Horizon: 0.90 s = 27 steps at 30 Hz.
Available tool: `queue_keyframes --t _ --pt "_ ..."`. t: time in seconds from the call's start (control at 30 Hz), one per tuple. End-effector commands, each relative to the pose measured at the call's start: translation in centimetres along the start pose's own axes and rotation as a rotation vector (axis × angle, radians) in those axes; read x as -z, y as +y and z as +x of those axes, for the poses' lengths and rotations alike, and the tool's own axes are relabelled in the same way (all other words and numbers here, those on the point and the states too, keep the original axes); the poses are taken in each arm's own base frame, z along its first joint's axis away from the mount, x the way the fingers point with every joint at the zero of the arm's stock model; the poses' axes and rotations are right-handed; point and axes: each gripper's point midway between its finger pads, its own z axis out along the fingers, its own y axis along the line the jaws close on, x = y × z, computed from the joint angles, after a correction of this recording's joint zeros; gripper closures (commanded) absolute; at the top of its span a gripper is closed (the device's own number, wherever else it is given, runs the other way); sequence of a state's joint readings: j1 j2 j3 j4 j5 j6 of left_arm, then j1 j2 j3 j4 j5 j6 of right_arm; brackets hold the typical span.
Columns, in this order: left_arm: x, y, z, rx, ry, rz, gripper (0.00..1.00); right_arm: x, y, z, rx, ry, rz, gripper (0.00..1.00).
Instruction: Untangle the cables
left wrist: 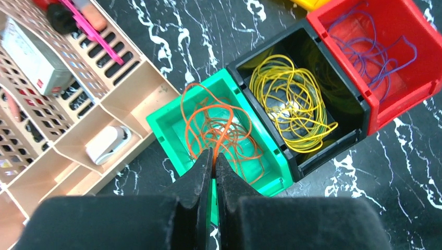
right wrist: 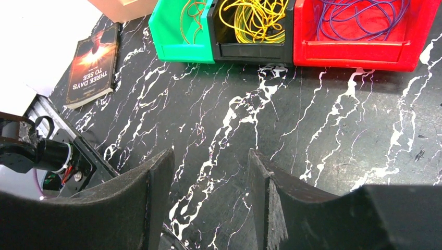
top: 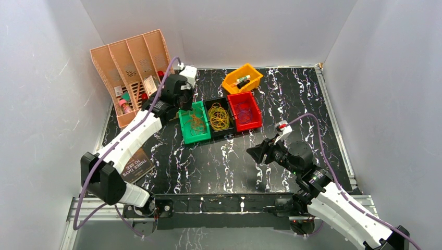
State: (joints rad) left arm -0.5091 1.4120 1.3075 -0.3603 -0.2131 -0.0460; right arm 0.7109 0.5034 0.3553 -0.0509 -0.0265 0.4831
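Orange cables point(left wrist: 219, 130) lie coiled in a green bin point(left wrist: 162, 138). My left gripper point(left wrist: 213, 154) hangs over that bin's far end, shut on one orange strand that rises from the coil into the jaws. Yellow cables point(left wrist: 289, 101) fill the black bin point(left wrist: 341, 78) beside it. Thin purple cables point(left wrist: 370, 47) lie in the red bin point(left wrist: 417, 31). In the top view the left gripper point(top: 183, 101) is at the green bin's point(top: 194, 136) far left end. My right gripper point(top: 256, 154) hovers open over bare tabletop, its fingers point(right wrist: 161, 172) wide apart with nothing between them point(right wrist: 210, 156).
A peach desk organizer point(top: 130, 57) with small items stands at the back left, close to the left arm. A yellow bin point(top: 242, 78) sits behind the row of bins. A book point(top: 136, 164) lies at the near left. White walls enclose the black marbled table point(top: 219, 161).
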Motion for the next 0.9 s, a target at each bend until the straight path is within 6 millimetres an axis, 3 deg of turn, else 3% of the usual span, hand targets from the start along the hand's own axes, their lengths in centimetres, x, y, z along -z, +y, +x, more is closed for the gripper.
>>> queue_keyframes --t 0.0,0.33,0.63,0.87 --pt "-1.1 -0.6 1.6 0.018 0.043 0.04 1.0 0.1 0.9 -1.9 -0.006 -0.065 -0.028 0.37" --pt "-4.8 -1.2 5.7 0.057 0.172 0.095 1.0 -0.1 0.7 -1.7 -0.013 -0.059 -0.019 0.37" --pt "-7.4 -2.9 9.6 0.116 0.278 0.147 1.0 0.0 0.4 -1.4 -0.016 -0.056 -0.006 0.37" --pt "-8.1 -2.7 12.6 0.176 0.343 0.094 1.0 0.2 0.4 -1.7 -0.021 -0.072 -0.004 0.37"
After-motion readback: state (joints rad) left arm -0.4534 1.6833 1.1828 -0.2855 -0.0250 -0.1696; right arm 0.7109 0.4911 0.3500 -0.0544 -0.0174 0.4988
